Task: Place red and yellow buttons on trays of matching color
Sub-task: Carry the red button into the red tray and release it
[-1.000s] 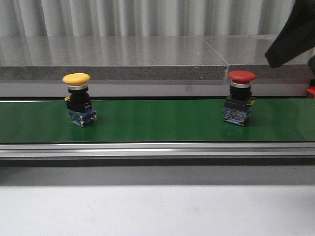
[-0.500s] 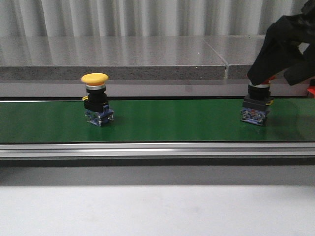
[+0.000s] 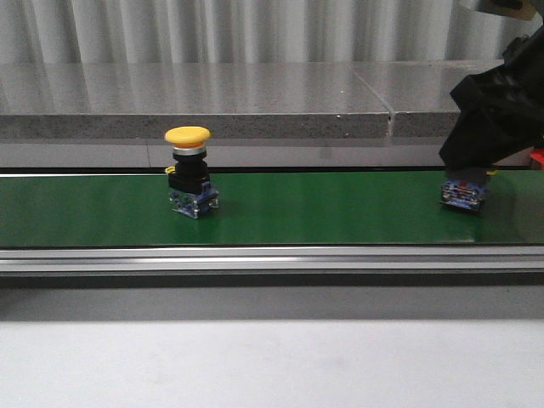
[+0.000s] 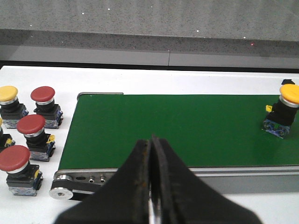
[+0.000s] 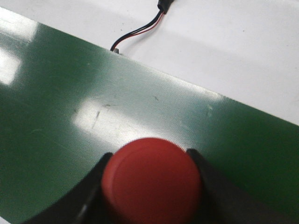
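A yellow button [image 3: 188, 136] is seen standing upright on the green belt [image 3: 323, 212], left of the middle in the front view. In the left wrist view the same yellow button [image 4: 289, 93] is seen far along the belt [image 4: 177, 130].

The red button [image 5: 152, 179] is also on the belt, near the right end. Its red cap is seen between the two black fingers [image 5: 88, 196] of the right pincer [image 5: 150, 186], one at each side of the cap. The cap is hugged closely, so the right pincer is closed around the red button. In the front view the cap is hidden by the black right pincer [image 3: 489, 119], and only the button's blue base [image 3: 461, 194] can be seen.

The left pincer [image 4: 150, 186] is held above the near end of the belt. Its fingers are pressed together and nothing is held.

On the white counter [image 4: 42, 79] beside the belt, spare red buttons [image 4: 31, 125] and a spare yellow button [image 4: 8, 93] are standing.
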Controlling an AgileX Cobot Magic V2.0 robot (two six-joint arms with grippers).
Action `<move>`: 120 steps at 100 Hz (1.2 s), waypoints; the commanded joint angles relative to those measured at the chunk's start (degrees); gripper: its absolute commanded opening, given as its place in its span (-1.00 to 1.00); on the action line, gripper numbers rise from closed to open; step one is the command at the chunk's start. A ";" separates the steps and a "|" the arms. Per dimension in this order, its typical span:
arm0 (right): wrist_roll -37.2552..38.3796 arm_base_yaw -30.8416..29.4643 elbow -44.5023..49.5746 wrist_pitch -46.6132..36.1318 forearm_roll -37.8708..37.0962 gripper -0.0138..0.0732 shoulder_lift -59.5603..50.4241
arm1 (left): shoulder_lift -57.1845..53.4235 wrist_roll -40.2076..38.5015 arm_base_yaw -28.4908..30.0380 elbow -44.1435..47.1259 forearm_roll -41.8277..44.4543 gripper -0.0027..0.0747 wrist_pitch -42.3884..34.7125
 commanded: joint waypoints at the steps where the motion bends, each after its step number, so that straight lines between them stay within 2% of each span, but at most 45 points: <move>1: -0.58 -0.18 -1.88 -1.76 1.44 -0.19 -1.98 | 0.46 -0.36 -0.34 -1.46 -0.47 -0.99 -4.11; 18: -0.51 -2.71 -4.42 -1.05 0.19 -0.26 -2.17 | 0.46 -0.36 -0.34 -1.46 -0.47 -0.99 -4.11; 37: -0.46 -10.82 -10.38 1.21 0.02 -0.26 -2.17 | 0.46 -0.36 -0.34 -1.46 -0.47 -0.99 -4.11; 56: 0.13 -20.59 -13.21 -5.21 0.71 -0.26 -1.86 | 0.46 -0.36 -0.34 -1.46 -0.47 -0.99 -4.11; 75: 0.13 -26.70 -13.21 -11.82 2.56 -0.26 -1.80 | 0.46 -0.36 -0.34 -1.46 -0.47 -0.99 -4.11; 94: 0.13 -29.44 -13.21 -16.42 3.36 -0.26 0.58 | 0.46 -0.36 -0.34 -1.46 -0.47 -0.99 -4.11; 120: 0.13 -29.97 -13.21 -19.41 3.36 -0.26 7.79 | 0.46 -0.36 -0.34 -1.46 -0.47 -0.99 -4.11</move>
